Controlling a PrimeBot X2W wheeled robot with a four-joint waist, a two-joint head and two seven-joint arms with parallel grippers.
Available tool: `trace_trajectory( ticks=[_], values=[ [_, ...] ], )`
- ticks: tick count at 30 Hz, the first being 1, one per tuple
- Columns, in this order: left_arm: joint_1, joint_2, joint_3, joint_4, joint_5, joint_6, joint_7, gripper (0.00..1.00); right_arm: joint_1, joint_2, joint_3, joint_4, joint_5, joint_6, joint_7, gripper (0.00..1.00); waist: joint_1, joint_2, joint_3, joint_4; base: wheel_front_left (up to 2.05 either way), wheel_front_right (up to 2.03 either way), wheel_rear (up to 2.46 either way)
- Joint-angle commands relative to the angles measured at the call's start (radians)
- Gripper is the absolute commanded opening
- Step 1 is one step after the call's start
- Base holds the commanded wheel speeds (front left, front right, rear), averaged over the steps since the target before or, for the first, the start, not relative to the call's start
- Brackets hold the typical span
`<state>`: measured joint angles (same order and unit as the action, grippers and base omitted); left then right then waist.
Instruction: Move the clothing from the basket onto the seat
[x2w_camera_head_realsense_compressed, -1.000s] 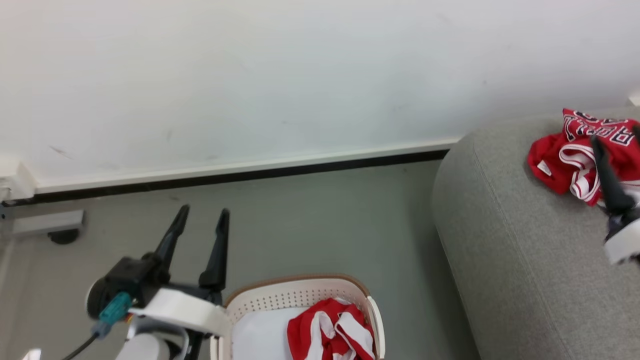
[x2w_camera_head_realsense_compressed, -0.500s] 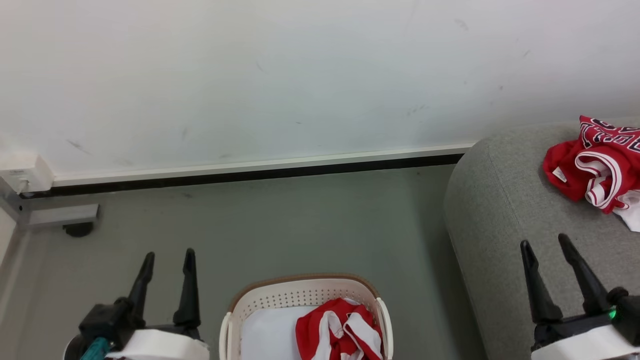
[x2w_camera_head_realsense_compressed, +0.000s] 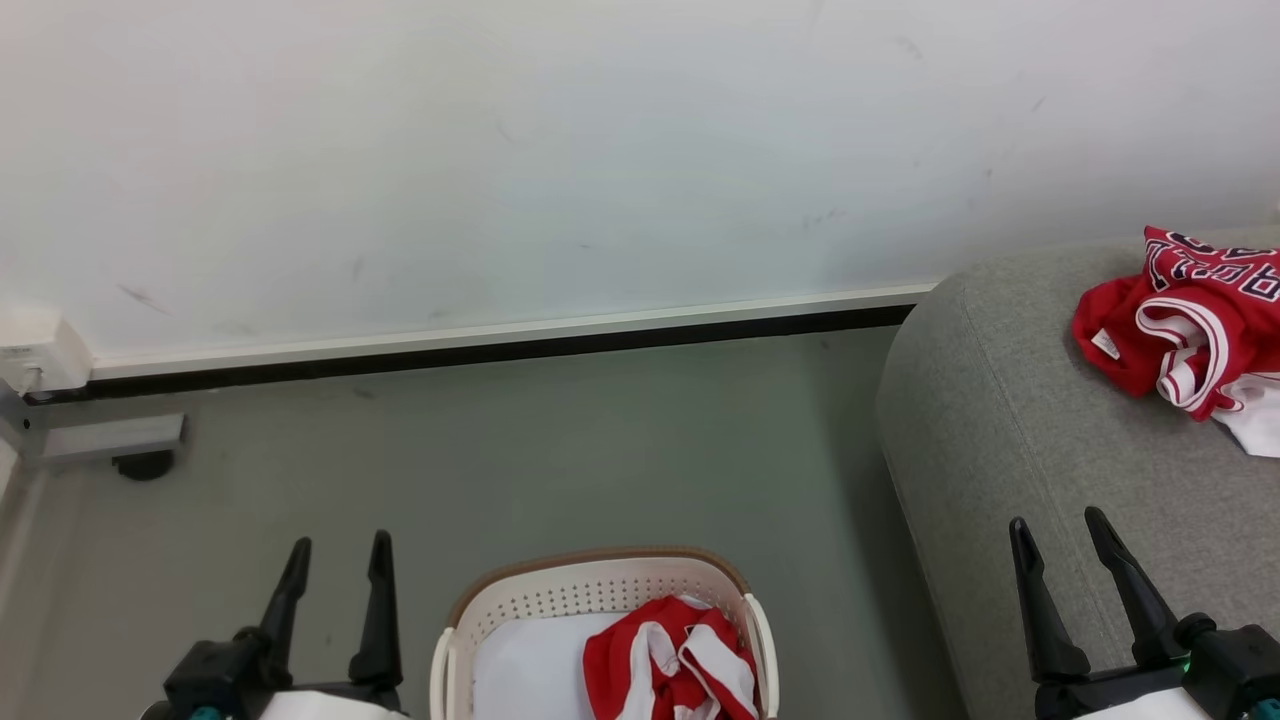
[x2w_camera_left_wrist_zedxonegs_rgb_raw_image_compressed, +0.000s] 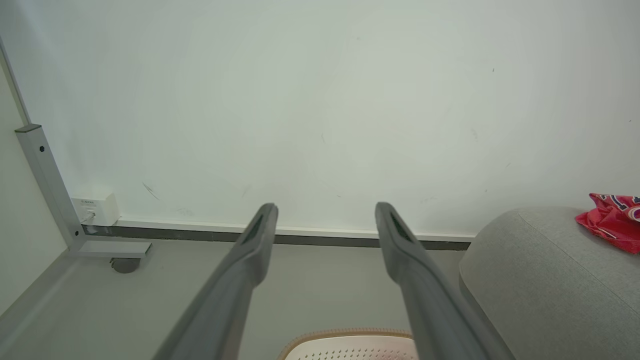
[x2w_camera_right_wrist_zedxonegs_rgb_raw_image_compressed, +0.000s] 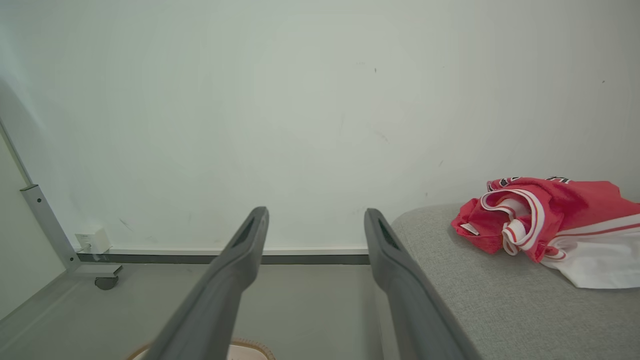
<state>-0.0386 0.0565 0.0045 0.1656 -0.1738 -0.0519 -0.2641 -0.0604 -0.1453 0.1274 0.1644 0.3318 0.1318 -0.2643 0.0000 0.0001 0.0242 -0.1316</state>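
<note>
Your right gripper (x2w_camera_head_realsense_compressed: 1055, 520) has retreated to lower right; it and the left gripper (x2w_camera_head_realsense_compressed: 340, 541) both show jaws released, empty. Bright red white-striped clothing (x2w_camera_head_realsense_compressed: 665, 665) lies in the oval white perforated plastic basket (x2w_camera_head_realsense_compressed: 600, 556), bottom centre: come down over it and pinch its bunched top fold.

The basket (x2w_camera_head_realsense_compressed: 598, 557) stands on the floor (x2w_camera_head_realsense_compressed: 560, 450) with a garment (x2w_camera_head_realsense_compressed: 668, 665) in its right half, and the wall (x2w_camera_head_realsense_compressed: 560, 150) rises well behind it. To the basket's right, a little apart from it, is the seat (x2w_camera_head_realsense_compressed: 1000, 420), with a second garment (x2w_camera_head_realsense_compressed: 1170, 320) lying on it farther back and to the right. The left gripper (x2w_camera_head_realsense_compressed: 340, 542) hangs just left of the basket, and the right gripper (x2w_camera_head_realsense_compressed: 1055, 520) is well to its right, near the seat.
</note>
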Motion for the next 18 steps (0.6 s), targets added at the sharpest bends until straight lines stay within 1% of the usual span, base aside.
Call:
trace_trajectory(
  ticks=[1, 9, 18],
  values=[
    [-0.006, 0.000, 0.005, 0.004, 0.017, 0.000, 0.000, 1.00, -0.009, -0.001, -0.001, 0.004, -0.012, -0.002, 0.000, 1.00, 0.0000, -0.0001, 0.001, -0.001, 0.00, 0.00, 0.00],
    [-0.015, -0.004, 0.012, 0.011, 0.023, -0.016, 0.000, 1.00, -0.016, 0.002, -0.006, 0.005, -0.012, -0.002, 0.000, 1.00, 0.0000, -0.0001, 0.008, -0.002, 0.00, 0.00, 0.00],
    [-0.018, -0.005, 0.011, 0.017, 0.014, -0.018, 0.000, 1.00, -0.016, 0.002, -0.002, 0.012, -0.007, -0.002, 0.000, 1.00, 0.0000, -0.0001, 0.008, -0.002, 0.00, 0.00, 0.00]
  ],
)
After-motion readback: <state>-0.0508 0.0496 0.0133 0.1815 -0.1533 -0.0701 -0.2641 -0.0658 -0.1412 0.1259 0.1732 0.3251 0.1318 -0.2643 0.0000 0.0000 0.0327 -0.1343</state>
